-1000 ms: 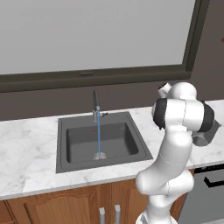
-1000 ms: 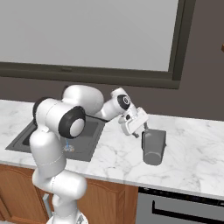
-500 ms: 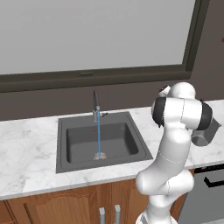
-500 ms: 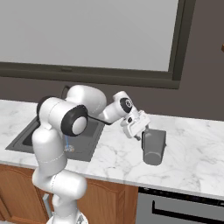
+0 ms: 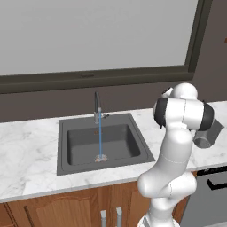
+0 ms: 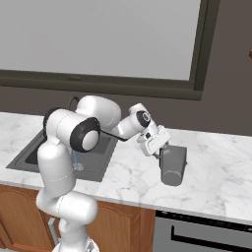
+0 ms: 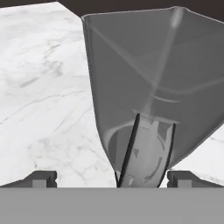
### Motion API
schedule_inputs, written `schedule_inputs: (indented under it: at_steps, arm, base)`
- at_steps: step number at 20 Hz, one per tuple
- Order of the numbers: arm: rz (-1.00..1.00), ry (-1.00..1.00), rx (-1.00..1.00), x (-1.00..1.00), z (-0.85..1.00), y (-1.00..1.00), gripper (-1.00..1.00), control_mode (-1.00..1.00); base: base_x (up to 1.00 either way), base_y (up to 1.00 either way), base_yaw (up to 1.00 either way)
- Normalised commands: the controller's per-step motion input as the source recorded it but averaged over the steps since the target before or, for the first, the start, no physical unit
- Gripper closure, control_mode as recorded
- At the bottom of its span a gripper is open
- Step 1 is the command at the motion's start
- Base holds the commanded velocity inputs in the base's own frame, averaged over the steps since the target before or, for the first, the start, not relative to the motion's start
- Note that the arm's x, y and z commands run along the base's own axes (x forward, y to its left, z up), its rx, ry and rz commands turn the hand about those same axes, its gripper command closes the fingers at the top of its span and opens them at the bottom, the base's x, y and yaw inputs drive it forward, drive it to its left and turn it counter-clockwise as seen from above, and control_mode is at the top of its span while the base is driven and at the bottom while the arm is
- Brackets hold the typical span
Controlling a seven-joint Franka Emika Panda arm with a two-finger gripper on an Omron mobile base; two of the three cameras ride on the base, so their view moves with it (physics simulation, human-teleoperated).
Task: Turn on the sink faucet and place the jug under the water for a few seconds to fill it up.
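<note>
Jug: the jug (image 6: 173, 164) is a matte grey vessel on the marble counter (image 6: 221, 167), well to the right of the sink and nearer the counter's front edge than the back wall. In the hand view its wide angled rim faces the camera and the loop handle (image 7: 146, 153) lies low in the middle, but it stands upright on the counter.

Gripper: the gripper (image 6: 158, 146) is right at the jug's near side. The two dark finger tips (image 7: 41, 178) sit wide apart at the bottom corners of the hand view, with the handle between them and clear of both. So the jaws are spread wide and hold nothing.

Faucet: the sink faucet (image 5: 96, 108) stands at the back rim of the sink (image 5: 64, 133), at its middle.

Water: the water (image 5: 99, 137) falls as a thin blue stream onto the drain area.

Done: the faucet is on, judging by the stream.

Left: closing on the jug, carrying it left across the counter to the basin, and holding it under the stream for a few seconds.

Progress: early to middle, by my reading; the grasp is not yet made.
</note>
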Motion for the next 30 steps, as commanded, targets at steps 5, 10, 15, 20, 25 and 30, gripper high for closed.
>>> schedule_inputs:
  at_steps: [5, 10, 15, 20, 25, 30]
  arm:
    - [0.0, 0.04, 0.0, 0.0, -0.04, -0.03, -1.0, -1.0]
    - [0.0, 0.03, 0.0, 0.0, -0.06, -0.07, -1.0, -1.0]
    - [0.0, 0.0, 0.0, 0.0, -0.01, -0.02, 1.0, -1.0]
    - [0.0, 0.0, 0.0, 0.0, 0.0, 0.0, 1.0, -1.0]
    - [0.0, 0.0, 0.0, -0.04, 0.0, 0.0, 1.0, -1.0]
    - [0.0, -0.02, 0.0, -0.28, 0.07, 0.0, 1.0, -1.0]
  base:
    - [0.0, 0.0, 0.0]
    - [0.0, 0.0, 0.0]
    - [0.0, 0.0, 0.0]
    - [0.0, 0.0, 0.0]
    - [0.0, 0.0, 0.0]
    - [0.0, 0.0, 0.0]
